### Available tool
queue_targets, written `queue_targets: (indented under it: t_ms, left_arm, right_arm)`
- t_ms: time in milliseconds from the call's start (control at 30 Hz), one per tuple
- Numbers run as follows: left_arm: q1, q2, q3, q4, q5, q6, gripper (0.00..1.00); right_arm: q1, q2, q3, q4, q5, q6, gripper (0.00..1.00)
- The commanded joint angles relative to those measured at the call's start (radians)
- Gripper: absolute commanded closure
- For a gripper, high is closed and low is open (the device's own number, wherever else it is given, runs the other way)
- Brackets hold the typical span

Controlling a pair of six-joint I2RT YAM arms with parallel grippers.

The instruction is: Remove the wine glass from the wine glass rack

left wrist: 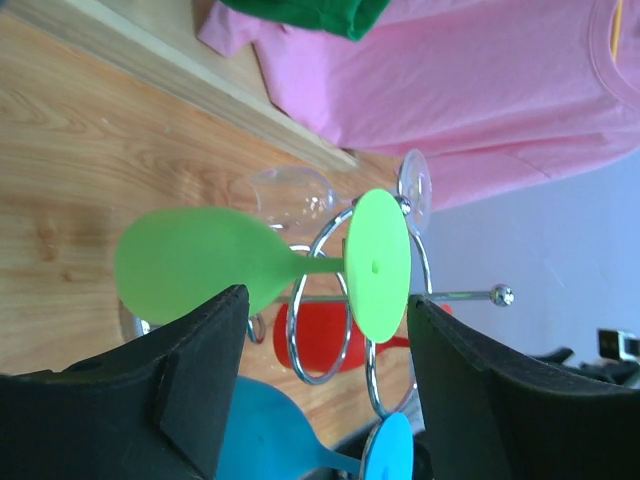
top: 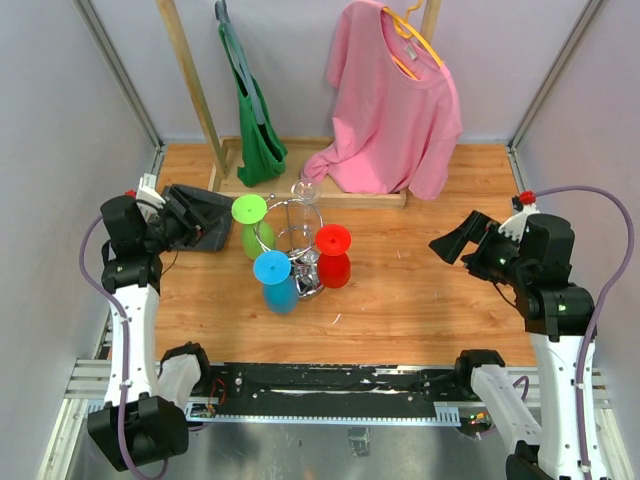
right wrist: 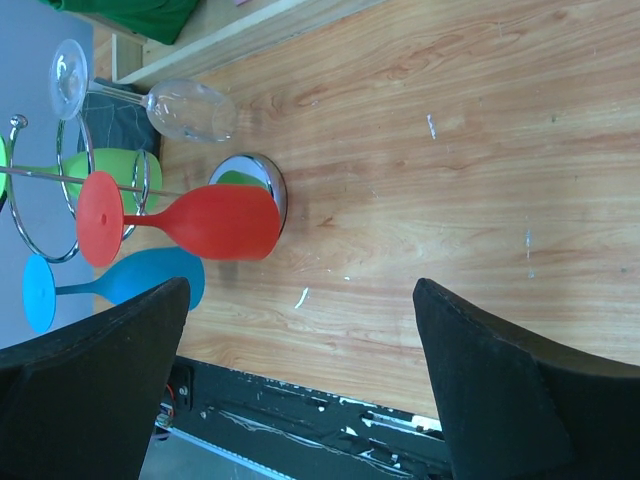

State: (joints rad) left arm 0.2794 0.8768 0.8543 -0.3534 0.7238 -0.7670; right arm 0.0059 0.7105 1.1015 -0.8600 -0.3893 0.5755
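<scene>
The wine glass rack (top: 305, 262) stands mid-table, a chrome wire stand with a round shiny base (right wrist: 262, 182). Wine glasses hang upside down from its rings: green (top: 254, 228), blue (top: 276, 284), red (top: 334, 258) and clear (top: 303, 191). My left gripper (top: 215, 222) is open and empty, just left of the green glass. In the left wrist view the green glass (left wrist: 200, 262) lies just ahead of the open gripper (left wrist: 325, 380), with the clear glass (left wrist: 292, 194) beyond. My right gripper (top: 452, 238) is open and empty, well right of the rack. The right wrist view shows the red glass (right wrist: 210, 222).
A wooden clothes frame (top: 196, 90) stands at the back with a green garment (top: 255, 120) and a pink T-shirt (top: 400, 110) on a hanger. Grey walls enclose the wooden table (top: 420, 300) on three sides. A black rail (top: 330, 385) runs along the near edge.
</scene>
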Motion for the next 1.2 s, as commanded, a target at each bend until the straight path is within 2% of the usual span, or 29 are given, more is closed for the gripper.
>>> queue_targets:
  t_ms: [0,233,467,867,1067,1167]
  left_arm:
    - [0.008,0.014,-0.041,0.093,0.177,-0.074,0.31]
    - [0.003,0.022,-0.059,0.130,0.195,-0.098,0.32]
    - [0.000,0.073,-0.033,0.173,0.174,-0.114,0.37]
    - [-0.049,0.132,-0.013,0.236,0.175,-0.159,0.54]
    - [-0.055,0.150,-0.006,0.241,0.174,-0.161,0.68]
    - [-0.055,0.154,-0.004,0.242,0.172,-0.166,0.69]
  right_arm:
    - [0.002,-0.007,-0.023,-0.016,-0.019,0.006,0.04]
    - [0.002,-0.008,-0.039,0.009,-0.025,0.002,0.03]
    - [0.002,0.042,-0.007,0.035,-0.044,-0.016,0.02]
    - [0.001,0.070,-0.001,0.066,-0.049,-0.026,0.00]
    - [0.002,0.082,-0.004,0.078,-0.051,-0.028,0.01]
    - [0.002,0.091,-0.001,0.084,-0.054,-0.032,0.01]
